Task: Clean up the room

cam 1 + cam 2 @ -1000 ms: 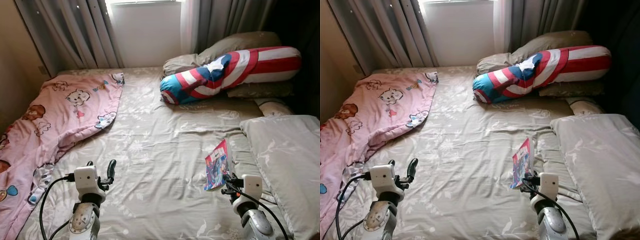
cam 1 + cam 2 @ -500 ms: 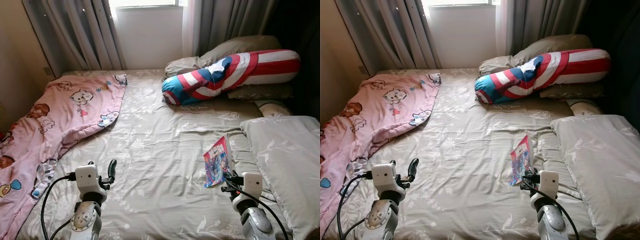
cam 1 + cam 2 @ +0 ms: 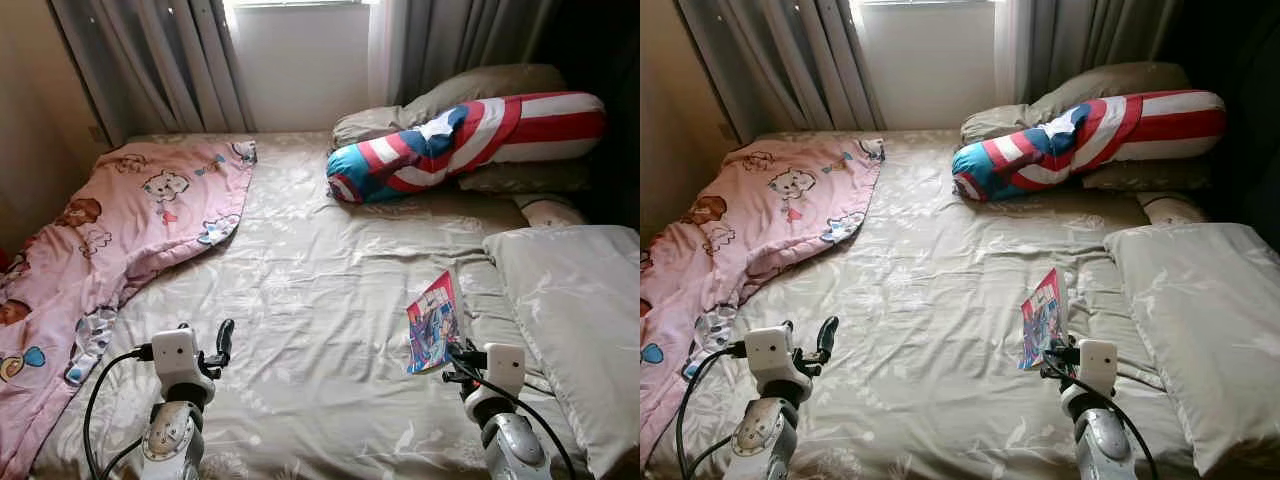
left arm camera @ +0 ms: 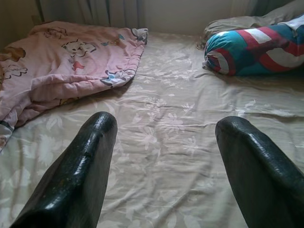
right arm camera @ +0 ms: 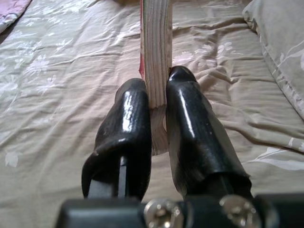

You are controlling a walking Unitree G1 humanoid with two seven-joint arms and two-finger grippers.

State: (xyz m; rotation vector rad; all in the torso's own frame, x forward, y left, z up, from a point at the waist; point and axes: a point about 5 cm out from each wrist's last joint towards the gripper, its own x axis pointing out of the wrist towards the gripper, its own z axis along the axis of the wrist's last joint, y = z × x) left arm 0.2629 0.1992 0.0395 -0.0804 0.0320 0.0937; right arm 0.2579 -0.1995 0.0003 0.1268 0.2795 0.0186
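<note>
A colourful book [image 3: 433, 324] is pinched upright between the 2 fingers of the right gripper [image 5: 159, 107], just above the bed [image 3: 320, 280]. The left gripper [image 4: 166, 142] hovers spread and empty. The book is picked up but not put away; the pink blanket [image 3: 120, 230] lies rumpled.

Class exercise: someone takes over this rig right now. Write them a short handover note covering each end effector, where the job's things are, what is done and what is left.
Right end effector: shut on the book, held on edge above the bed sheet.
Left end effector: open, holding nothing, above the sheet.
Things: pink cartoon blanket lies rumpled across the bed's left side. Striped red, white and blue bolster rests against the pillows at the head. Large grey pillow lies at the right.
Done: book is picked up.
Left: find a place to put the book down, then probably straighten the blanket and pillows.
</note>
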